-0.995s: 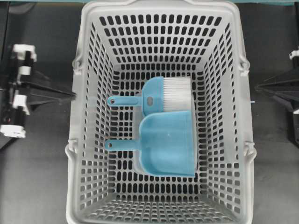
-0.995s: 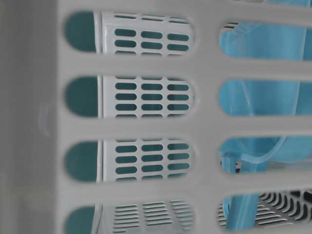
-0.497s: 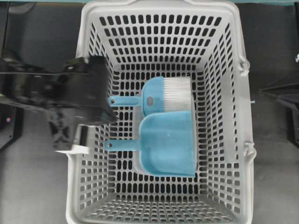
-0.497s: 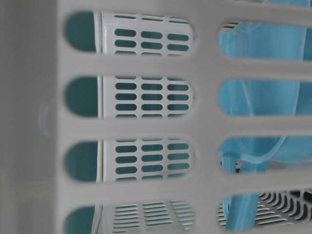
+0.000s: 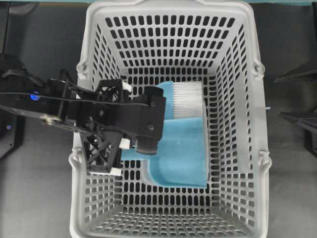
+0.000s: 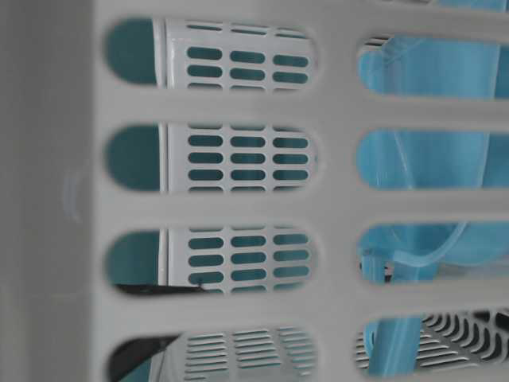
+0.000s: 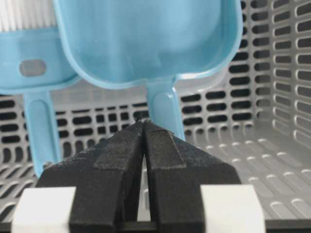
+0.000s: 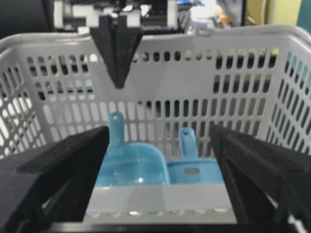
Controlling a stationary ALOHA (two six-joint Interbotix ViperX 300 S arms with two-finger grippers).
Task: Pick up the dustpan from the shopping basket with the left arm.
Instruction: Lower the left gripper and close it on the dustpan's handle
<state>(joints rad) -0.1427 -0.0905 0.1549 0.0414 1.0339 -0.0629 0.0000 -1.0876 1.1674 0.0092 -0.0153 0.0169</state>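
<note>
The left arm (image 5: 74, 111) reaches from the left edge of the overhead view across the left rim of the shopping basket (image 5: 171, 15), with its wrist section suspended above the basket interior. The left gripper (image 7: 145, 127) points down toward the basket floor; its two fingers are pressed together, tips meeting in a single wedge with nothing between them. In the left wrist view the tips sit just in front of the dustpan's handle, but contact cannot be confirmed. In the right wrist view the same closed wedge hangs above the handle, near the far basket wall.

The right gripper (image 8: 158, 160) stands outside the basket on the opposite side, with its fingers spread wide apart and nothing between them.

A hand brush (image 5: 185, 99) with white bristles lies on the basket floor just beside the dustpan (image 5: 183, 153), toward the far wall, with its handle parallel to the dustpan's handle. In the overhead view the left arm covers both handles and the rounded back of the dustpan.

The dustpan lies flat on the basket floor, right of centre. Its long axis runs left to right in the overhead view: the handle points toward the left wall, and the open scoop edge faces the right wall.
</note>
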